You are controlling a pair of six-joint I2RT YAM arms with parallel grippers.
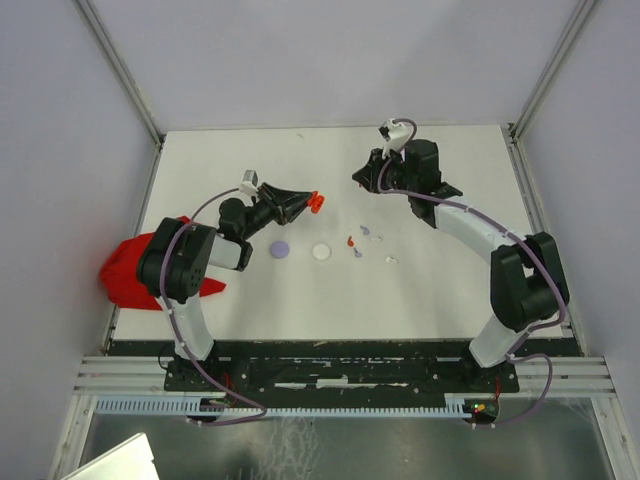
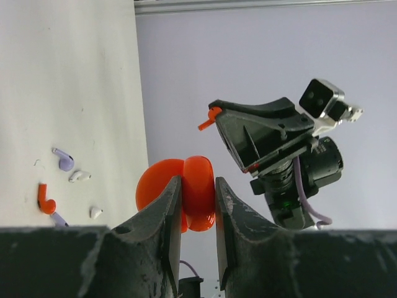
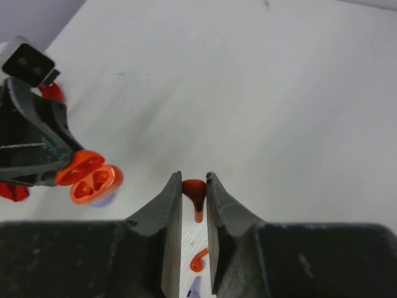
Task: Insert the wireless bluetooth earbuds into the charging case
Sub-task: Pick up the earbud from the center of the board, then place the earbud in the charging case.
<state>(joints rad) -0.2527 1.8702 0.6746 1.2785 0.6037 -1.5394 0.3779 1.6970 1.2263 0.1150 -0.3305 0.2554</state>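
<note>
My left gripper [image 1: 308, 203] is shut on the open red charging case [image 1: 316, 203], held above the table; the left wrist view shows the case [image 2: 197, 171] pinched between the fingertips. My right gripper [image 1: 358, 178] is shut on a red earbud [image 3: 195, 191], stem pointing down, raised to the right of the case and apart from it. The case's two empty wells [image 3: 92, 179] face the right wrist camera. On the table lie a loose red earbud [image 1: 350, 241], two lilac earbuds [image 1: 364, 230] and two white earbuds [image 1: 391, 260].
A lilac round disc [image 1: 280, 248] and a white round disc [image 1: 321, 252] lie on the white table between the arms. A red bag-like object [image 1: 130, 270] sits at the table's left edge beside the left arm. Grey walls enclose the table.
</note>
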